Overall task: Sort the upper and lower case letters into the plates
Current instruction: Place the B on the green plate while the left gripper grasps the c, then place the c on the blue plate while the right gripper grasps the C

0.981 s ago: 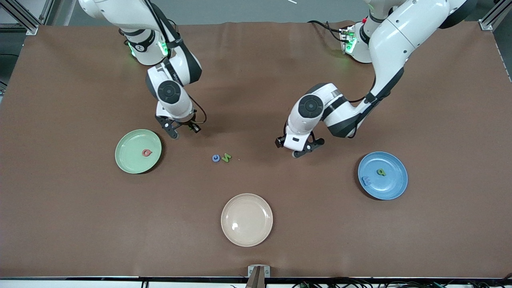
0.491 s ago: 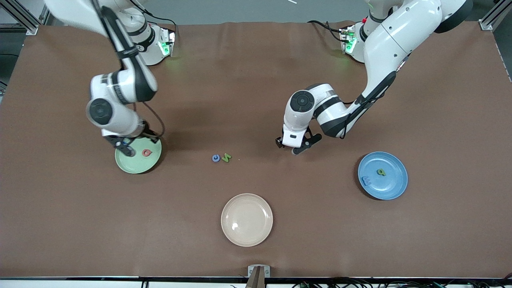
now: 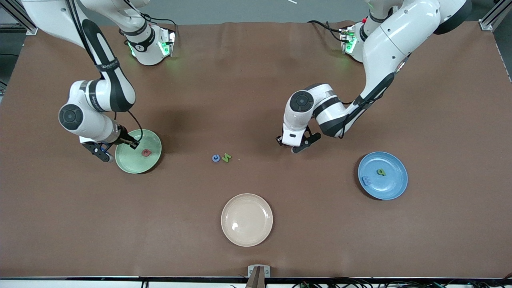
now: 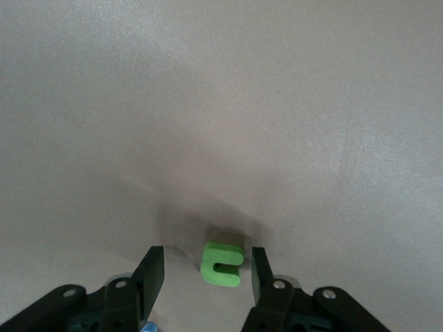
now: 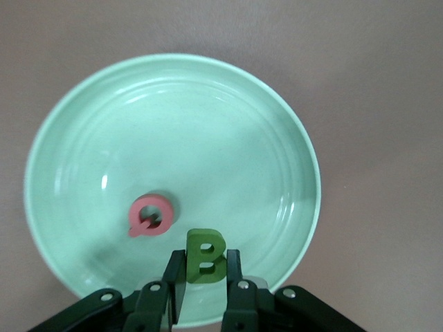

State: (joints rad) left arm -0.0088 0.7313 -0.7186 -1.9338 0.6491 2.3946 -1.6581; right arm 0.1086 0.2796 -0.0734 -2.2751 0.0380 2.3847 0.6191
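My right gripper [image 3: 105, 155] is shut on a dark green letter B [image 5: 205, 256] and holds it over the pale green plate [image 3: 132, 160], just inside its rim [image 5: 173, 69]. A red letter [image 5: 151, 216] lies in that plate beside the B. My left gripper [image 3: 289, 146] is open, low over the bare table between the two plates. A light green letter [image 4: 222, 263] lies on the table between its fingers [image 4: 149, 273]. The blue plate [image 3: 394, 188] holds a green letter [image 3: 381, 172] and a blue letter [image 3: 366, 181].
A blue letter [image 3: 216, 158] and a green letter [image 3: 227, 157] lie side by side in the table's middle. An empty cream-white plate [image 3: 247, 219] sits nearer to the front camera. The brown mat covers the whole table.
My right arm has swung from near the table's middle to the green plate with the B in its gripper. My left gripper has lowered slightly.
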